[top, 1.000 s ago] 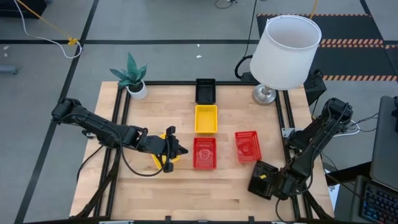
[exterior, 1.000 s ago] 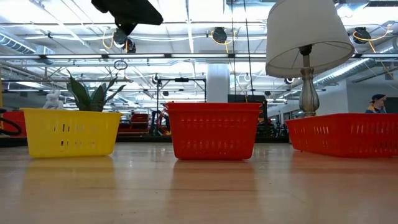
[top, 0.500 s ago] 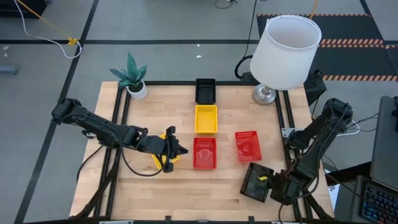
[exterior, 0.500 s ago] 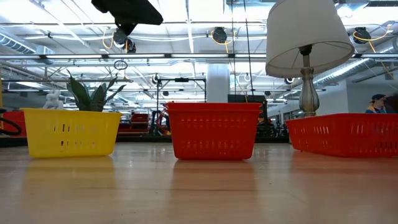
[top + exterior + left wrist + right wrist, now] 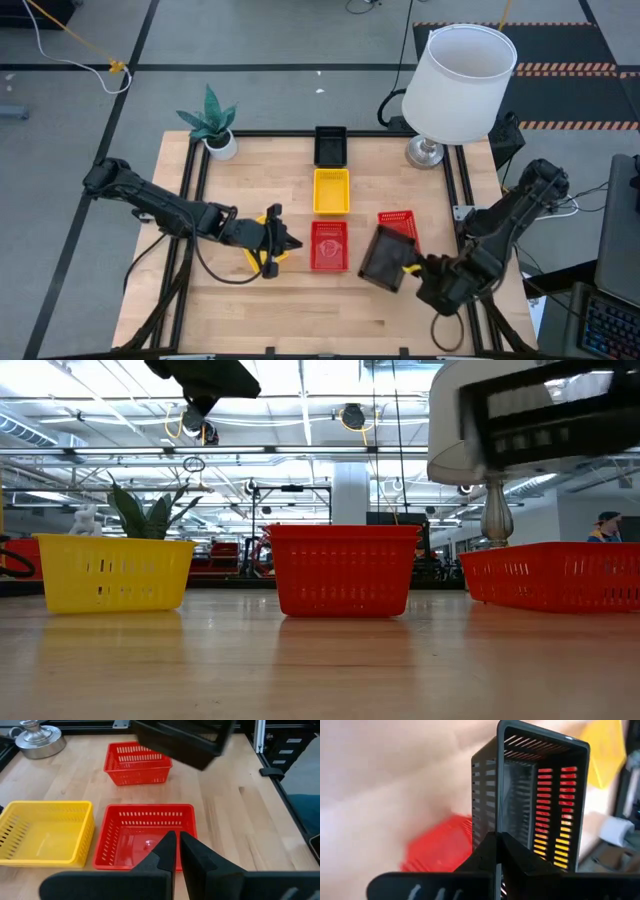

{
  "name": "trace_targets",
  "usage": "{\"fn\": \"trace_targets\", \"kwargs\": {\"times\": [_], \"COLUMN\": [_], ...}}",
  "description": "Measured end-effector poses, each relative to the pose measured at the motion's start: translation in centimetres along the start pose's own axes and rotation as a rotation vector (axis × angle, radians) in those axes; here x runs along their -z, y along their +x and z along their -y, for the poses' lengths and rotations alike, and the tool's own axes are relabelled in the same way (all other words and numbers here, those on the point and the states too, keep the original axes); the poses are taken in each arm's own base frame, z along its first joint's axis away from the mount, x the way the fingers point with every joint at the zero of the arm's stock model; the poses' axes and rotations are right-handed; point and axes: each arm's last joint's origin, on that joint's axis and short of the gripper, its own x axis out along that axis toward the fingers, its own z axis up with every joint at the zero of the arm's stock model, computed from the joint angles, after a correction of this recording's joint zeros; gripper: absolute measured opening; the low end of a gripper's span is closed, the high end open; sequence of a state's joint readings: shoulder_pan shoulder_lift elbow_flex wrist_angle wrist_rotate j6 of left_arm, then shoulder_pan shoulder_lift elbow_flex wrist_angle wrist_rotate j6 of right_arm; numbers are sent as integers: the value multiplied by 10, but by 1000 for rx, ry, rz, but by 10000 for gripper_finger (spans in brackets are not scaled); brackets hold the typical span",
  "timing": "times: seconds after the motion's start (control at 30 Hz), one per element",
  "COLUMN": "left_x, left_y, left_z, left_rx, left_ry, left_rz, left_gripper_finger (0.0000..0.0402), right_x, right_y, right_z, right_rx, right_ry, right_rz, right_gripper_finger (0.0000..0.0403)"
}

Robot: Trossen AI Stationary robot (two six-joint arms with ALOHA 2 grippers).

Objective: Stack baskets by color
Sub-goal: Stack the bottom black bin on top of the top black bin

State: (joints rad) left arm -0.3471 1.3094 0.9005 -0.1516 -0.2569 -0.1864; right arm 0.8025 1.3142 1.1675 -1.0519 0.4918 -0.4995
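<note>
High view, lower right: the right gripper (image 5: 410,268) is clamped on a black basket (image 5: 383,258); centre-left, the left gripper (image 5: 290,243) is nearly closed, empty.

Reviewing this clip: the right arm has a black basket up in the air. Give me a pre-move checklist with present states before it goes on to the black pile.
1. Right gripper shut on the carried black basket: ok; the right wrist view shows its fingers pinching the rim.
2. Carried basket clear of the table: ok; the low view shows it in the air.
3. Carried basket level: not ok, it hangs tilted.
4. Target black basket at the table's far edge uncovered: ok.
5. Path clear: cannot tell; the right-hand red basket lies partly under the load and the yellow basket sits before the target.
6. Left gripper out of the way: ok, shut beside the middle red basket.
</note>
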Motion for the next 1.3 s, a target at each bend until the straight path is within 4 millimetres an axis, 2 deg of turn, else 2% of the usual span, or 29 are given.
{"fn": "trace_targets", "kwargs": {"times": [0.33, 0.57, 0.97, 1.3], "left_x": [1, 1, 1, 0], "left_y": [-2, -2, -2, 0], "left_z": [8, 7, 7, -2], "left_rx": [18, 15, 15, -18], "left_ry": [27, 81, 216, 283], "left_rz": [1, 2, 3, 0], "left_gripper_finger": [26, 26, 26, 26], "right_x": [21, 48, 132, 208], "right_y": [19, 26, 26, 38], "right_z": [38, 77, 138, 163], "right_rx": [124, 211, 352, 429], "right_ry": [-104, -149, -195, -172], "right_rz": [-132, -150, -53, 28], "right_gripper_finger": [0, 0, 0, 0]}}
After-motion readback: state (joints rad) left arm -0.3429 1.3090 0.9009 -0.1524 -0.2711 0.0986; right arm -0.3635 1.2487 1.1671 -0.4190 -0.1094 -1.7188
